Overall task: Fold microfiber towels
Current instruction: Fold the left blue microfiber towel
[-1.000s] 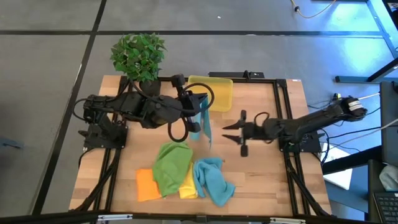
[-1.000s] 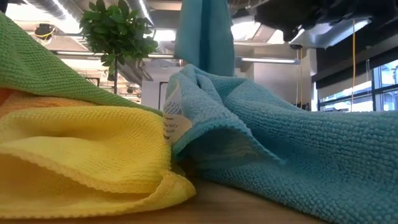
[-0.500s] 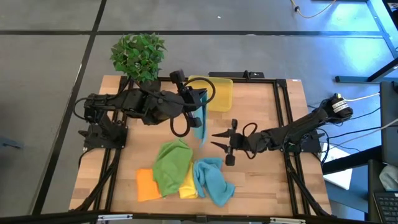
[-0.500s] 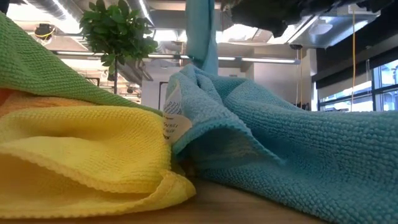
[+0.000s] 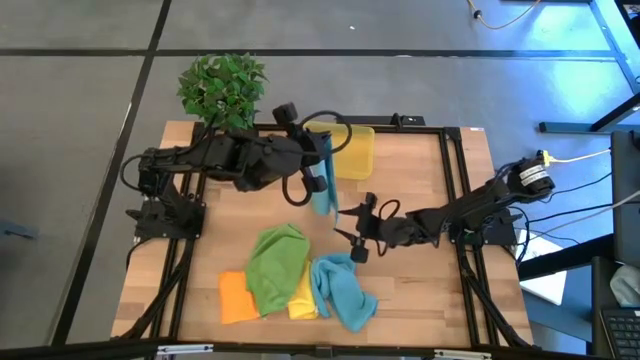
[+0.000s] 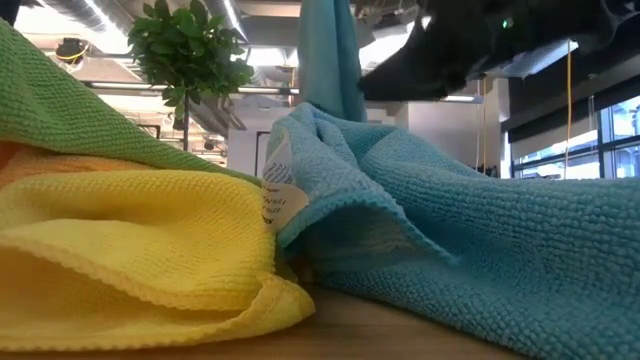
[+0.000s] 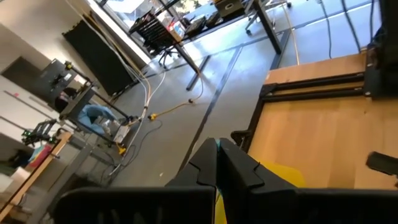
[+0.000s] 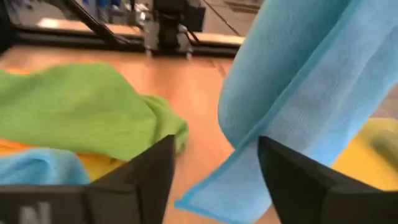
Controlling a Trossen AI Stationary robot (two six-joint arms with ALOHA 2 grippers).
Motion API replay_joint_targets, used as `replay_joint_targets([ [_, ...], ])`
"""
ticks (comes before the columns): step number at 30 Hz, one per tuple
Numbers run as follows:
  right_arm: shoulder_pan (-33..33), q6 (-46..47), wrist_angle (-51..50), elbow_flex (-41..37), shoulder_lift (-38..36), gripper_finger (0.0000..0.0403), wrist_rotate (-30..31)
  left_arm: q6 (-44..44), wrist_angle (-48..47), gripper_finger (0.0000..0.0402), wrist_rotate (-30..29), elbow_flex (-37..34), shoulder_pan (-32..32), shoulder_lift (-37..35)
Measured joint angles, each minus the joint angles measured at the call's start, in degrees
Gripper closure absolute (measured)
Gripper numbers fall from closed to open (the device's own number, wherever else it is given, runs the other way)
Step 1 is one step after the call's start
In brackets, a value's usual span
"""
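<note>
A teal-blue microfiber towel [image 5: 322, 190] hangs from my left gripper [image 5: 325, 152], which is shut on its top above the table's middle, near the yellow bin [image 5: 345, 150]. My right gripper [image 5: 342, 226] stands open beside the towel's lower end. In the right wrist view the towel's lower corner [image 8: 208, 199] lies between the two fingers, and no touch shows. Near the front edge a green towel [image 5: 275, 265], an orange towel [image 5: 234, 297], a yellow towel [image 5: 303, 298] and a second teal-blue towel [image 5: 345, 290] lie crumpled in a heap. My left gripper pinches the hanging towel's top edge [image 7: 217, 144] between its two shut fingers; only a thin strip of cloth shows there. The fingers reach out roughly level, from the table's left. The towel hangs straight down below them in a narrow, slack fold [image 6: 328, 60].
A potted plant [image 5: 222, 90] stands at the far left corner. The black frame rails [image 5: 450, 190] run along the table's sides. Bare wood lies between the heap and the bin, on the right half of the table.
My right gripper has gone toward the table's left and down, up to the hanging towel's lower end. My left gripper has shifted a little toward the far edge with the towel, which still hangs below it.
</note>
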Motion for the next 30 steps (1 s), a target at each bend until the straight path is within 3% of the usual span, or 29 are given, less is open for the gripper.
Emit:
replay_joint_targets([
  [5, 0.0, 4.1, 0.2, 0.0, 2.4, 0.0111, 9.2, -1.1, 0.0, 0.0401, 0.0, 0.0, 0.9, 0.0],
  [10, -0.1, 7.1, 1.4, 0.0, 2.7, 0.0111, 16.0, -1.1, 0.0, 0.0401, 0.0, 0.0, 1.3, 0.0],
  [17, -2.0, 5.6, 9.9, 0.0, 2.7, 0.0125, 13.4, -2.4, 0.0, 0.0401, -0.6, 0.0, 2.8, 0.0],
  [23, -3.8, 7.1, 5.5, 0.2, 2.7, 0.0138, 14.6, -2.7, -0.9, 0.0401, -0.7, 0.0, 3.1, 0.0],
  [30, -6.0, 8.8, -0.3, 0.2, 2.7, 0.0214, 14.6, -2.6, -1.2, 0.0402, -0.7, 0.0, 2.1, 0.0],
])
